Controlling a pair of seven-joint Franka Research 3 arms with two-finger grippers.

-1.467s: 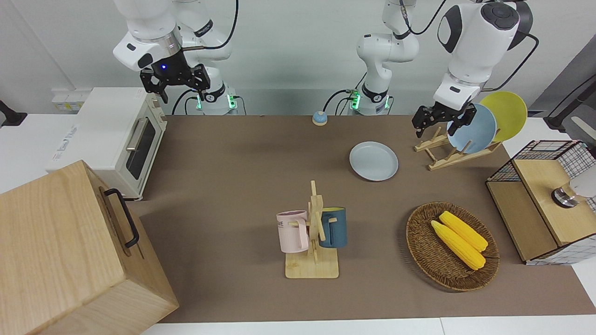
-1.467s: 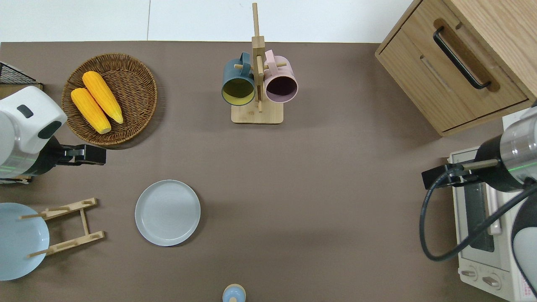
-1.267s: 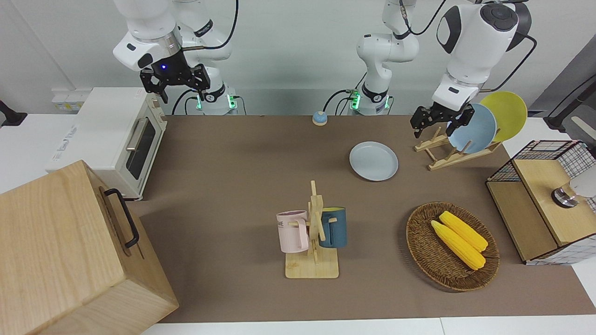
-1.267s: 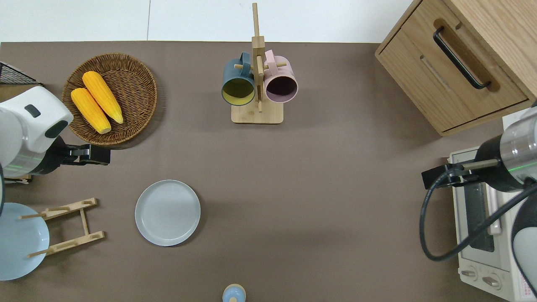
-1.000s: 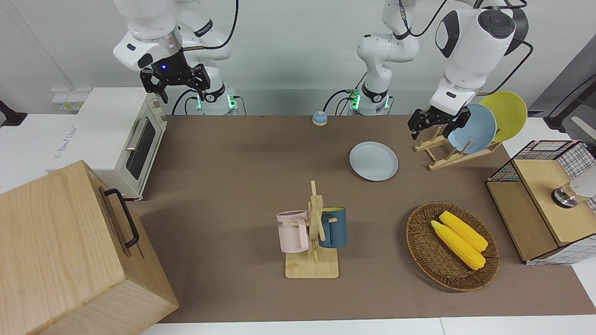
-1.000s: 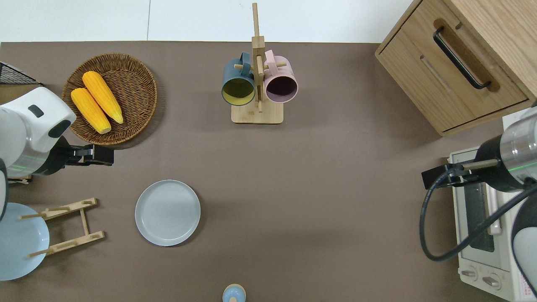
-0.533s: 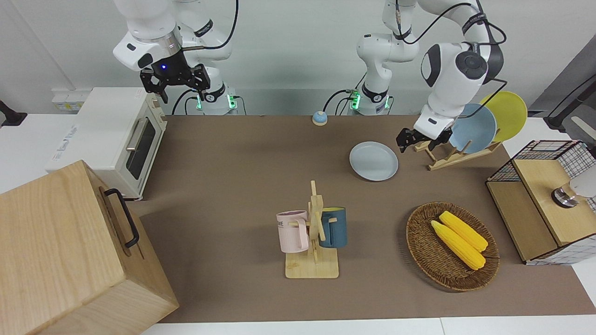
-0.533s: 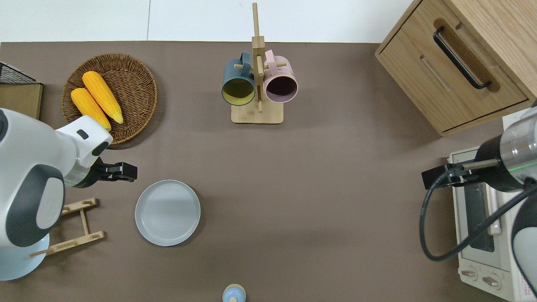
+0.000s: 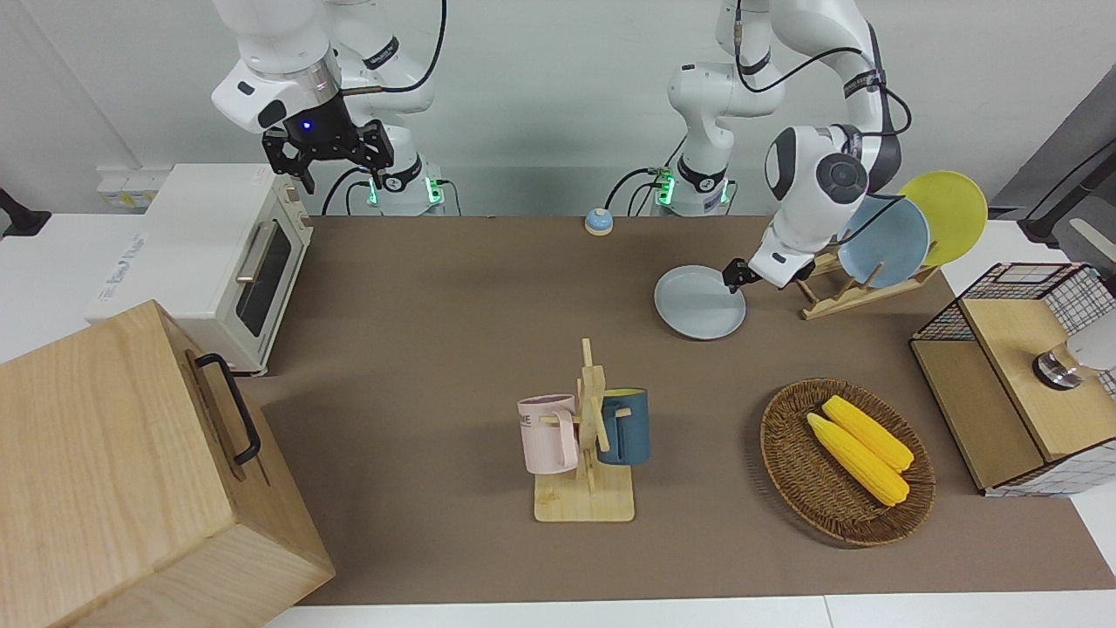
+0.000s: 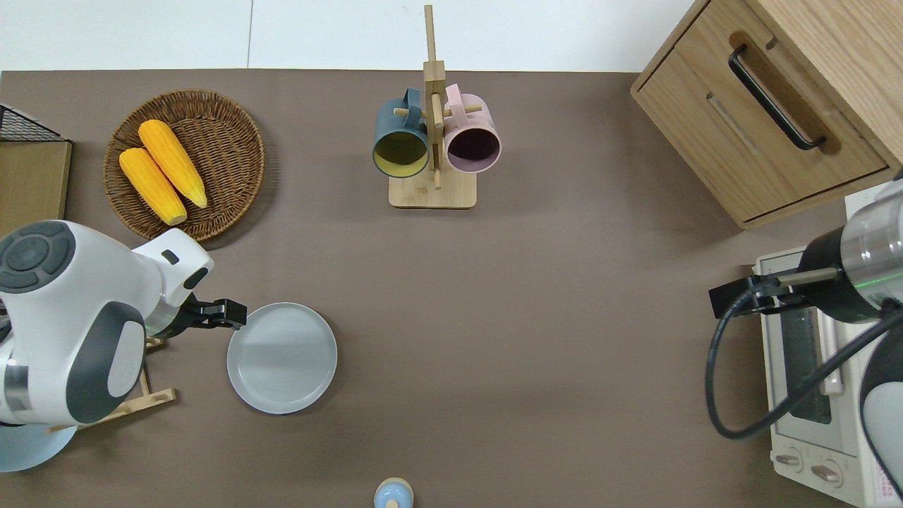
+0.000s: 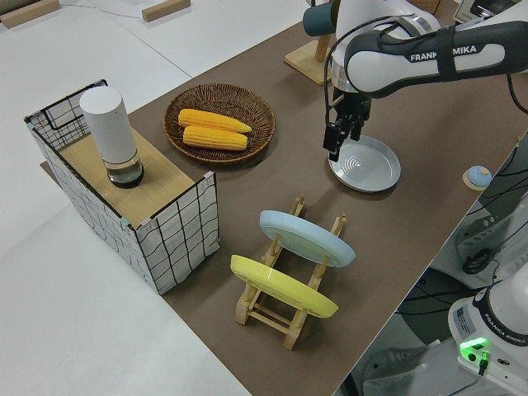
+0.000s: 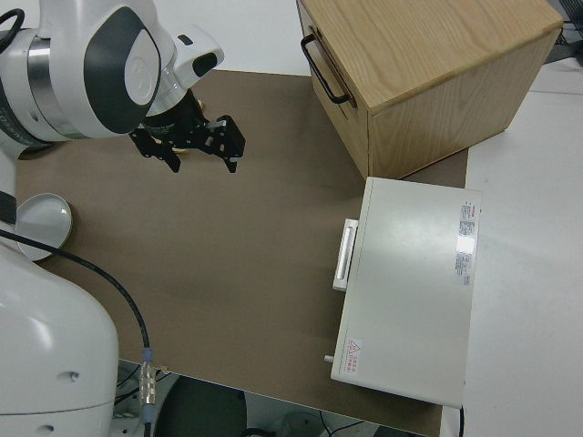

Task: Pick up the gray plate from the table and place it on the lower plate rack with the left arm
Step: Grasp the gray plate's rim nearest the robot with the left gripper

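The gray plate (image 9: 700, 302) lies flat on the brown table mat; it also shows in the overhead view (image 10: 282, 358) and the left side view (image 11: 365, 163). My left gripper (image 9: 731, 277) is a little above the plate's rim on the side toward the left arm's end of the table, open and empty (image 10: 236, 315) (image 11: 330, 147). The lower plate rack (image 9: 859, 292) stands beside the plate, toward the left arm's end (image 11: 285, 326). It holds a light blue plate (image 9: 885, 240) and a yellow plate (image 9: 946, 214) on edge. The slot nearest the gray plate is free. My right gripper (image 9: 327, 161) is parked and open.
A wicker basket (image 9: 789, 471) with two corn cobs lies farther from the robots than the rack. A wooden mug stand (image 9: 586, 436) holds a pink and a blue mug. A wire-sided box (image 9: 1020, 375), a toaster oven (image 9: 218, 253), a wooden cabinet (image 9: 131, 471) and a small blue bell (image 9: 598, 221) stand around.
My left arm swung from over the rack area toward the gray plate and is coming down toward its rim. The plate and the right arm have not moved.
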